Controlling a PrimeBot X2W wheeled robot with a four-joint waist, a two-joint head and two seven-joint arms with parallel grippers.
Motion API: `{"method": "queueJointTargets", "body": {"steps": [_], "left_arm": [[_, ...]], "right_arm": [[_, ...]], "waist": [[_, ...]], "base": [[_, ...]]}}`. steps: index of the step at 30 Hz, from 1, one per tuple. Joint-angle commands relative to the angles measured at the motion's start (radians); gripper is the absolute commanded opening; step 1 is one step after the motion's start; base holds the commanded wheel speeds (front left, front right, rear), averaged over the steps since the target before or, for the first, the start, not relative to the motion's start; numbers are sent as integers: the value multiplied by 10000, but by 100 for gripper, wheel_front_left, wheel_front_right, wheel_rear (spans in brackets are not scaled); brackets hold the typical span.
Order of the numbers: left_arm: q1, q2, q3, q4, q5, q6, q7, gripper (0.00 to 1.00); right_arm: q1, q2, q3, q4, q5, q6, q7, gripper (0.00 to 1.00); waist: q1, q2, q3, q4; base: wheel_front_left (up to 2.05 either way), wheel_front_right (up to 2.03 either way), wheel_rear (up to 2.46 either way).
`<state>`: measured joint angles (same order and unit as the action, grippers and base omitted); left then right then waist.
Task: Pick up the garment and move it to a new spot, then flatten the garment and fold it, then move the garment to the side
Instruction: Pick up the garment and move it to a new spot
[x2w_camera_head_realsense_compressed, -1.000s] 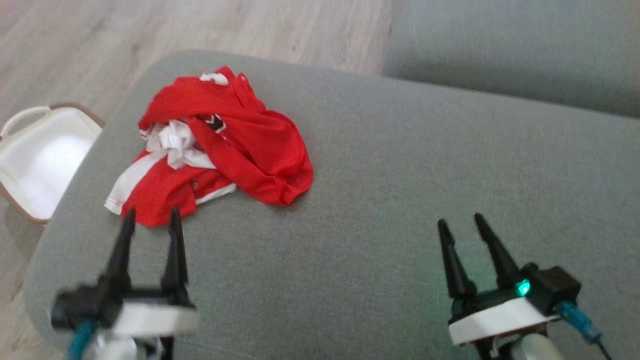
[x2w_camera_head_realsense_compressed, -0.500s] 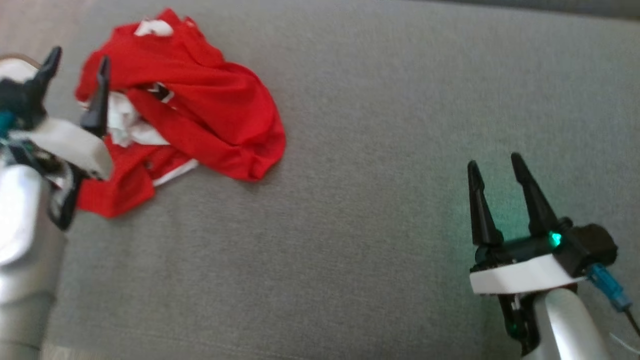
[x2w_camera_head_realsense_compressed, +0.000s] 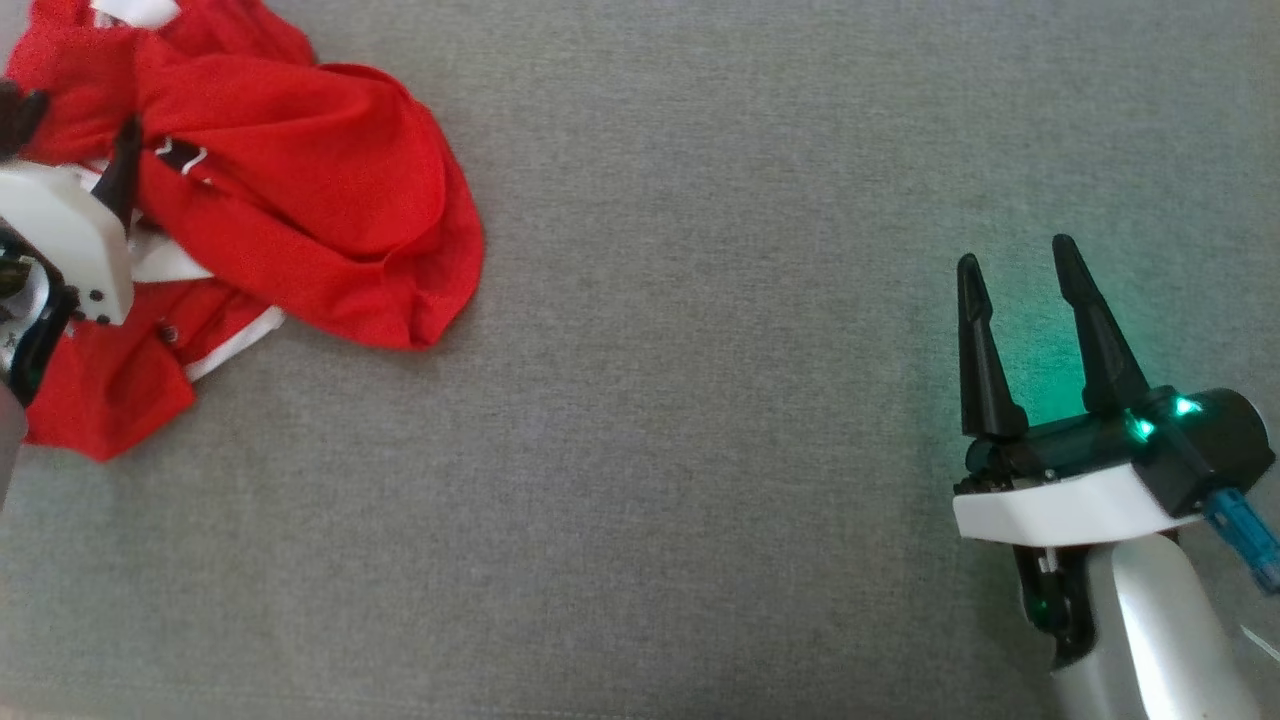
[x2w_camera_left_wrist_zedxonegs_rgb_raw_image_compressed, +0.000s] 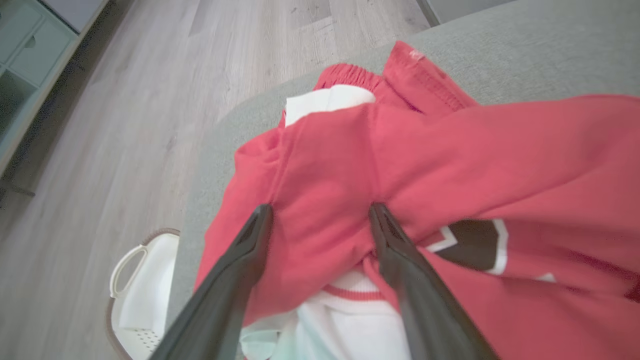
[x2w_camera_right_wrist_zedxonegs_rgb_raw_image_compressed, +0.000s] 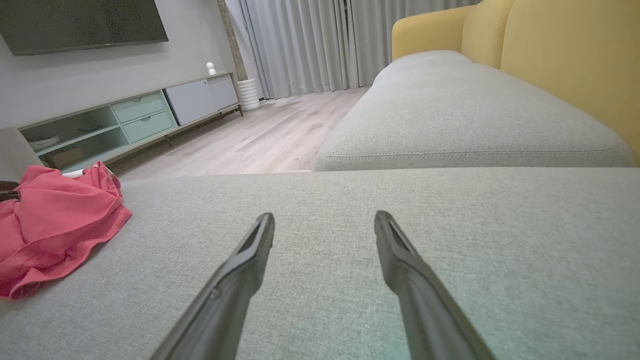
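My left jaws are wide apart and hold nothing yet. They sit over the left end of the grey cushion (x2w_camera_head_realsense_compressed: 700, 480), with a bump of red cloth between them. I cannot tell if the tips press on the cloth or just hang over it. My right jaws are wide apart too, with nothing in them, over the bare right part of the cushion.

The garment (x2w_camera_head_realsense_compressed: 300, 220) is red with white bits. It lies in a messy heap at the left end of the cushion, near its round corner. A white basket (x2w_camera_left_wrist_zedxonegs_rgb_raw_image_compressed: 132, 295) stands on the floor (x2w_camera_left_wrist_zedxonegs_rgb_raw_image_compressed: 150, 75) just past that corner.

I think this is the first step: pick the garment up. To do it well I should push my left jaws down a bit more, so the bump goes deep between them, then squeeze shut. I want a thick bite of cloth, not just the top layer, or it may slip out. The heap has many folds, so I should lift slowly and check that all of it comes up. Then I can carry it to the bare middle of the cushion, where there is room to lay it flat, and keep it away from the edge by the basket
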<state>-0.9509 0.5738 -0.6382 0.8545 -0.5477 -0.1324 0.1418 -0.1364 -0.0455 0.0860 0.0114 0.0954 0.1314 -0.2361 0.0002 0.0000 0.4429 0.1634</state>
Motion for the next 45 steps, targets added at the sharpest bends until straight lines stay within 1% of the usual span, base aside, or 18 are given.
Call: {"method": "queueJointTargets", "body": {"steps": [1,2,4,6,9,15,17,20,24,26,28,31,35,36,40,45], "left_arm": [[-367,631,261,35,-267,18,119,100],[-390,594,205,142,-570,18,215,98],[-494,645,38,205,-910,18,109,0],[-598,734,-233,196,-1047,18,-158,0],[-877,880,-339,324,-1081,18,-1011,0],[-1482,789,-317,328,-901,25,-3007,0],[-1669,718,-290,234,-781,74,-3482,0],[-1860,574,-250,-181,-613,169,-3827,0],[-1890,371,-268,-1163,-404,315,-3962,0],[-1810,252,-339,-1689,-363,391,-3949,0],[-1727,144,-487,-2223,-336,437,-3715,0],[-1559,-28,-737,-3047,-372,494,-3132,0],[-1165,-279,-1082,-4179,-550,720,-2080,0],[-1165,-279,-1082,-4179,-550,720,-2080,0],[-845,-484,-1455,-5362,-574,1038,-1206,0],[-687,-860,-1739,-6461,-610,1447,-549,0]], "right_arm": [[-99,-47,224,-341,-35,-7,40,100],[-122,-47,235,-333,-22,-7,43,100],[-188,-47,251,-288,0,-7,49,100],[-264,-47,262,-230,5,-7,38,100],[-303,-47,319,-119,112,-7,1,100],[-233,-47,445,277,395,-7,-117,100],[-204,-47,494,420,515,-7,-159,100],[-188,-47,569,628,716,-7,-208,100],[-139,-47,661,868,983,-7,-242,100],[-96,-47,668,944,1103,-7,-249,100],[-50,-47,668,928,1242,-7,-251,100],[20,-47,718,919,1417,-7,-253,100],[78,-47,828,883,1608,-7,-254,100],[78,-47,828,883,1608,-7,-254,100],[34,-47,926,816,1764,-7,-255,100],[-108,-47,1121,753,1883,-7,-255,100]], "waist": [[-2,0,38,-63],[-2,0,31,-95],[-2,0,-4,-162],[-2,0,-103,-227],[-2,0,-327,-332],[-2,0,-1026,-500],[-2,0,-1322,-549],[-2,0,-1787,-650],[-2,0,-2334,-798],[-2,0,-2588,-866],[-2,0,-2797,-931],[-2,0,-3070,-1062],[-2,0,-3286,-1332],[-2,0,-3286,-1332],[-2,0,-3289,-1777],[-2,0,-3047,-2553]], "base": [[0,0,0],[0,0,0],[0,0,0],[0,0,0],[0,0,0],[0,0,0],[0,0,0],[0,0,0],[0,0,0],[0,0,0],[0,0,0],[0,0,0],[0,0,0],[0,0,0],[0,0,0],[0,0,0]]}}
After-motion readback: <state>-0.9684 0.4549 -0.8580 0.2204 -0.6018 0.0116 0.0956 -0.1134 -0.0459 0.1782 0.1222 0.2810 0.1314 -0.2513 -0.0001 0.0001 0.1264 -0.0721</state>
